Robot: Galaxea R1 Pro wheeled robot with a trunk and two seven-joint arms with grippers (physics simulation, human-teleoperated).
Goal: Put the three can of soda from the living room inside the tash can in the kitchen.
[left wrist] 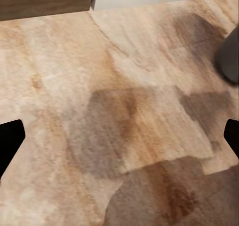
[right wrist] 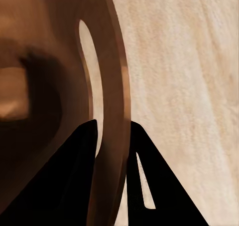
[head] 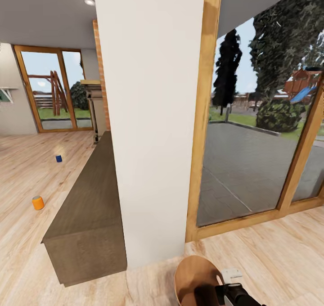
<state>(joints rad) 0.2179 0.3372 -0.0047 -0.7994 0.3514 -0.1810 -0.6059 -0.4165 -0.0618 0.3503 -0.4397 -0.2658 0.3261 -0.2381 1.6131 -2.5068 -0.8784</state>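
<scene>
Two cans of soda stand on the wooden floor to the left: an orange can (head: 38, 202) nearer and a dark blue can (head: 58, 158) farther off. The third is out of view. A round brown trash can (head: 193, 274) hangs at the bottom of the head view, with my right gripper (head: 227, 292) at its rim. In the right wrist view the right gripper (right wrist: 113, 128) is shut on the trash can's wall (right wrist: 112, 76), beside a handle slot. My left gripper (left wrist: 122, 136) is open over bare floor, holding nothing.
A white pillar (head: 153, 117) rises straight ahead. A low wooden sideboard (head: 90, 207) runs along its left side, between me and the cans. Glazed doors in wooden frames (head: 252, 139) close off the right. Another glass door (head: 49, 90) stands far left.
</scene>
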